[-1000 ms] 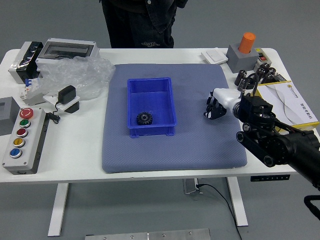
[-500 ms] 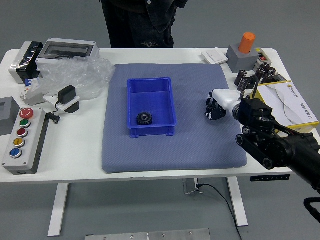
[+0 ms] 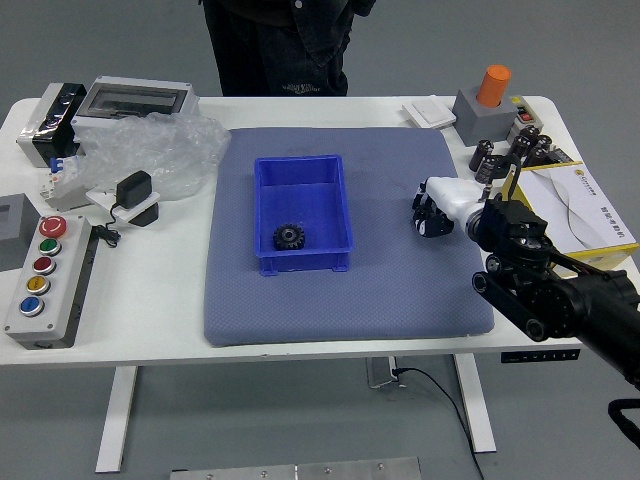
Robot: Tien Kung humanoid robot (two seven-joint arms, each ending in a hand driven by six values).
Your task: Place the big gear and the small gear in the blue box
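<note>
1. The right hand (image 3: pixel 452 198) of the robot is over the right part of the blue-grey mat (image 3: pixel 350 305). Its arm (image 3: pixel 535 290) enters from the right side and reaches inward across the table's edge.
2. How far open this hand is, I cannot tell. Also I cannot tell if it has hold of something – the part turned to the mat is dark and hard to read.
3. The blue box (image 3: pixel 300 200) stands on the mat, to the left of the hand and well apart from it.
4. One black gear (image 3: pixel 290 237) is inside the box, near the wall closest to the robot and a little left of the middle. If it is the big one or the small one, I cannot say.
5. At the far side of the white table (image 3: pixel 150 310) a person (image 3: pixel 280 50) in dark clothes is standing, behind the box.
6. On the left of the table are a button panel (image 3: pixel 50 285) and – farther back – a clear plastic bag (image 3: pixel 170 150).
7. On the right, an orange cylinder (image 3: pixel 494 86) is upright on a grey block (image 3: pixel 480 118), and a sheet of paper (image 3: pixel 578 205) lies in a yellow frame.
</note>
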